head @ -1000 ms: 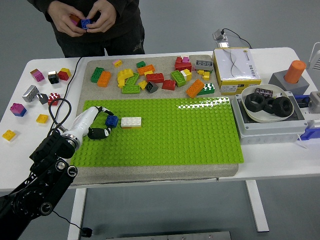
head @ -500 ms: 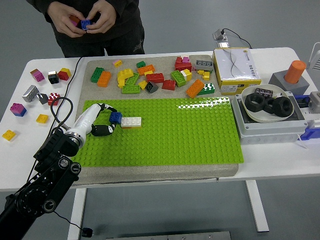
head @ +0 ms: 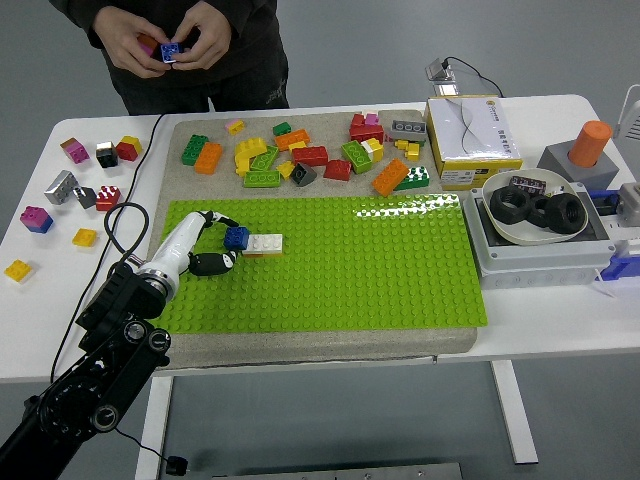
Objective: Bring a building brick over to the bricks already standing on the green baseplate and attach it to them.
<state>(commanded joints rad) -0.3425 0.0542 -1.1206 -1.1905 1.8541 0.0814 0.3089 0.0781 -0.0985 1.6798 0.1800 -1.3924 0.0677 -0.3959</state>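
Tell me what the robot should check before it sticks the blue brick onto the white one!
1. Blue brick held in left hand: ok.
2. Blue brick next to white brick: ok, right at its left end.
3. Blue brick pressed down and joined: cannot tell.
4. White brick sitting on green baseplate: ok.
5. Baseplate around the bricks free of other pieces: ok.
6. Person's hands away from the baseplate: ok, holding bricks beyond the table.

The left hand (head: 205, 245) wears a smooth, glossy white shell with black fingertips; the blue brick (head: 236, 237) in its grip is shiny plastic; the green baseplate (head: 350, 270) beneath is studded plastic with a glare; the mat (head: 330, 340) under it seems rough, perhaps felt.
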